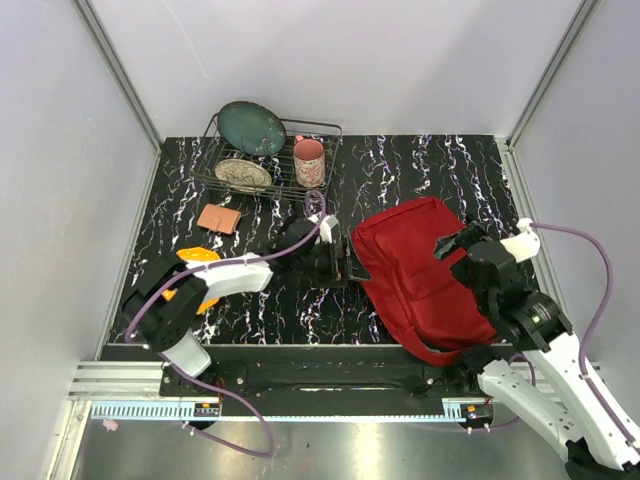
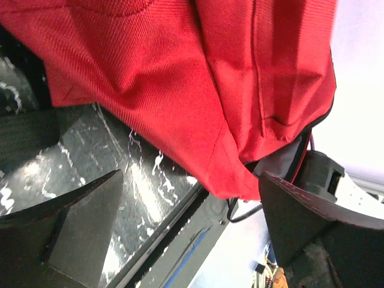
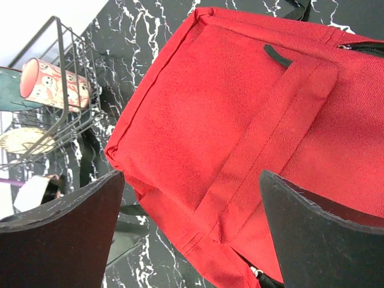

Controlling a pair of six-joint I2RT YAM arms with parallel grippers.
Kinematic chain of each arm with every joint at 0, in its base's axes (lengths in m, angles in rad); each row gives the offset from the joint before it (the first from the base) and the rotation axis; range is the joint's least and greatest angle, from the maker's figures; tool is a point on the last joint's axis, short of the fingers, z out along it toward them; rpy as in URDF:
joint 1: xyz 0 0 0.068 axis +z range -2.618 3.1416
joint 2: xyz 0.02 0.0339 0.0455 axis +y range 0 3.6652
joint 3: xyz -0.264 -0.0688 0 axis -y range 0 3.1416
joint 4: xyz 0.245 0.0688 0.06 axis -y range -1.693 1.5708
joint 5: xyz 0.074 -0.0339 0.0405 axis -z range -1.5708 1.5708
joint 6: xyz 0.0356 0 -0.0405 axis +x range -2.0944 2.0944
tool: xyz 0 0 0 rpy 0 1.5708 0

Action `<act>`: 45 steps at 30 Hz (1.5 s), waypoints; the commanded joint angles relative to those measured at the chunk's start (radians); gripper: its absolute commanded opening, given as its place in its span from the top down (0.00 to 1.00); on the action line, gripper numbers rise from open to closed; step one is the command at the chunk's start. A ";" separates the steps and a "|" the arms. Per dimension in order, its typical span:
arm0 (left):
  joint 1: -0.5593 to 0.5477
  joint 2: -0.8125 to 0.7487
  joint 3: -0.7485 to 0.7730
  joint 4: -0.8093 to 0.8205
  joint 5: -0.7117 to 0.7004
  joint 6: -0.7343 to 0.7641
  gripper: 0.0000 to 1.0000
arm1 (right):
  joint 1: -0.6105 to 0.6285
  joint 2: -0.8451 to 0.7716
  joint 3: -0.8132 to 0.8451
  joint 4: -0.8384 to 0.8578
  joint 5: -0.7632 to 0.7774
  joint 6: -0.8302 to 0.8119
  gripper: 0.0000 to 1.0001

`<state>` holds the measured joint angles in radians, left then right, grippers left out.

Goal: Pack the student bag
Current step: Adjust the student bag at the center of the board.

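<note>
The student bag (image 1: 420, 275) is a dark-red backpack lying flat on the right half of the black marbled table. My left gripper (image 1: 340, 258) is at the bag's left edge and stands open. In the left wrist view the red fabric (image 2: 168, 78) hangs just beyond the spread fingers (image 2: 72, 228), with nothing between them. My right gripper (image 1: 455, 248) hovers over the bag's right side, also open. In the right wrist view its fingers (image 3: 324, 234) straddle the front pocket (image 3: 240, 108) without gripping it. A black zip pull (image 3: 276, 54) shows on the pocket.
A wire rack (image 1: 265, 160) at the back left holds a green plate (image 1: 252, 127), a patterned plate (image 1: 243, 174) and a pink mug (image 1: 309, 162). A brown flat item (image 1: 218, 218) and an orange object (image 1: 195, 258) lie at the left. A black strap (image 2: 30, 129) lies beside the bag.
</note>
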<state>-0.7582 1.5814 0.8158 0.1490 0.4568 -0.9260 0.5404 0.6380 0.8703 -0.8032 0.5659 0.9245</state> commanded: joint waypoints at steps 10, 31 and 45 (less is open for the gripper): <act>-0.081 0.273 0.102 0.320 -0.040 -0.215 0.35 | -0.002 -0.086 -0.039 -0.232 0.051 0.183 0.00; -0.003 -0.038 -0.182 0.348 -0.105 -0.181 1.00 | -0.200 0.728 0.005 0.456 -0.673 -0.283 0.00; 0.022 -0.219 -0.319 0.190 -0.251 -0.168 0.39 | -0.198 0.552 0.158 0.343 -0.571 -0.427 0.00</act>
<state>-0.7471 1.3773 0.4969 0.3168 0.2165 -1.1023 0.3374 1.4605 1.0103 -0.4129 -0.1394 0.5564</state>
